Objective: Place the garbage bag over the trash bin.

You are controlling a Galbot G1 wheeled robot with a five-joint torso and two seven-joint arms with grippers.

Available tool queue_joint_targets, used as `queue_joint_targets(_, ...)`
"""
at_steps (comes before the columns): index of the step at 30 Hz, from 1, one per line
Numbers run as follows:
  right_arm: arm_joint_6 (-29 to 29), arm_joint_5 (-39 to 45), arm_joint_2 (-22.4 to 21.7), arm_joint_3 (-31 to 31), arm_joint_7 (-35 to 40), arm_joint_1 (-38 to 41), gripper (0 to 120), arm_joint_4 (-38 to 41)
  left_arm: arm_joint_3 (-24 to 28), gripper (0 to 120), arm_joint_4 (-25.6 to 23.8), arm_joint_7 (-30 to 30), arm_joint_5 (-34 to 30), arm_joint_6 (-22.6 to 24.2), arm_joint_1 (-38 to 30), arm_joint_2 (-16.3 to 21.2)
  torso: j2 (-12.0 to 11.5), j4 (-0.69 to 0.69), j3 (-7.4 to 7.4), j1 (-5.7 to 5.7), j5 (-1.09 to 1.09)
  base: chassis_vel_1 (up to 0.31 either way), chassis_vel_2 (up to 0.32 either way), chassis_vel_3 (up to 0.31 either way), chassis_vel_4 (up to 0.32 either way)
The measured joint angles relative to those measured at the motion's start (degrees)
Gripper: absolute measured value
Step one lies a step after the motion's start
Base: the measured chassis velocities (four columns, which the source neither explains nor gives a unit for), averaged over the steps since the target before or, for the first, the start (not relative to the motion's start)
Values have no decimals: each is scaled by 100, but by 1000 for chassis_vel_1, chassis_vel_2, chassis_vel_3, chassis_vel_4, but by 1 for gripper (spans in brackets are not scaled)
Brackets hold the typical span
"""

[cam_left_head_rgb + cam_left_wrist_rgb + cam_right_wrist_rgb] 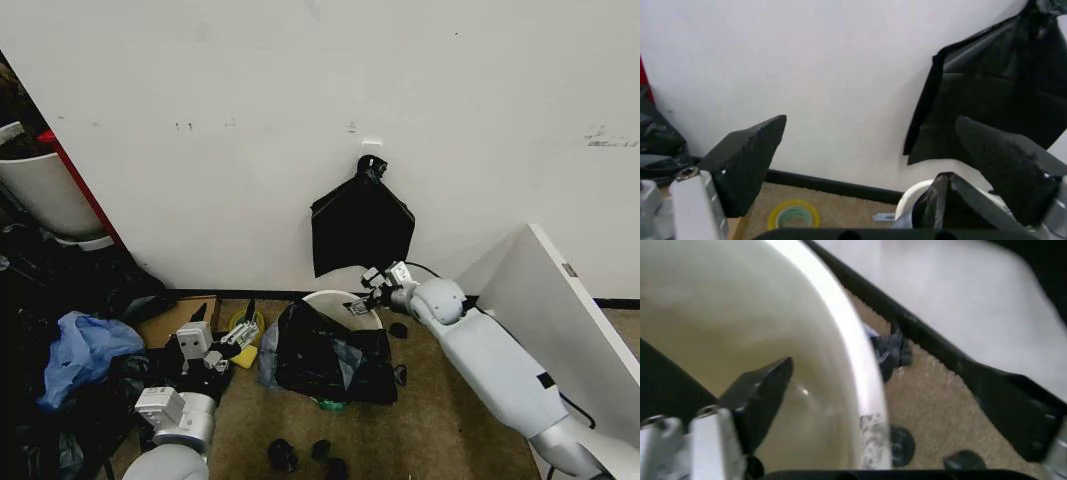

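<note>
The left gripper [232,338] is seen low at the near left of the carpeted floor [440,420], with its black padded fingers [750,160] spread wide and nothing held between them. It is directed toward the wall, and the large, thin, glossy black plastic garbage bag [330,360] lies just to its right. The bag is draped loosely over the near side of the round cream-white plastic trash bin [345,300], which stands on the floor close to the black skirting strip [833,185]. Only the far arc of the rolled rim is left uncovered.

The right gripper [372,283] is positioned at that exposed far-right rim. In the right wrist view the jaws are wide apart and straddle the rim [860,390], one finger [763,390] inside the bin and the other outside; nothing is gripped. The right arm is therefore judged the nearer to the uncovered edge, while the left is nearer to the slack bag. The bag mouth is judged not yet drawn over the far rim.

Farther back, a flat matte black knotted bundle [360,225] hangs on the white wall [200,80].
</note>
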Motion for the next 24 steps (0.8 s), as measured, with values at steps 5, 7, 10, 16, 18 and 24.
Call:
queue_joint_targets(5, 41, 70, 96, 14, 104, -47, 70, -106, 21, 100, 0, -49, 24, -7, 16, -44, 0, 0, 0, 0, 0, 0, 0, 0, 0)
queue_joint_targets(7, 35, 121, 103, 23, 150, -85, 62, -80, 38, 100, 0, -69, 34, -10, 21, -45, 0, 1, 0, 0, 0, 0, 0, 0, 0)
queue_joint_targets(10, -31, 275, 61, -1, 325, -180, 51, 117, 63, 100, 27, -108, 40, -14, -25, -42, 0, 0, 0, 0, 0, 0, 0, 0, 0)
queue_joint_targets(16, -149, 664, 15, -1, 793, -319, 29, 328, 126, 100, 84, -165, 42, -17, -57, -43, 0, 0, 0, 0, 1, 0, 0, 0, 0)
queue_joint_targets(18, -204, 1038, -45, 13, 1202, -423, 21, 488, 143, 100, 113, -196, 41, -19, -73, -40, 0, 0, 0, 0, 0, 0, 0, 0, 0)
queue_joint_targets(24, -227, 1929, -314, 110, 2316, -874, 3, 1017, 191, 100, 149, -268, 31, -21, -116, -35, 0, 1, 0, 0, 3, 0, 0, 0, 0)
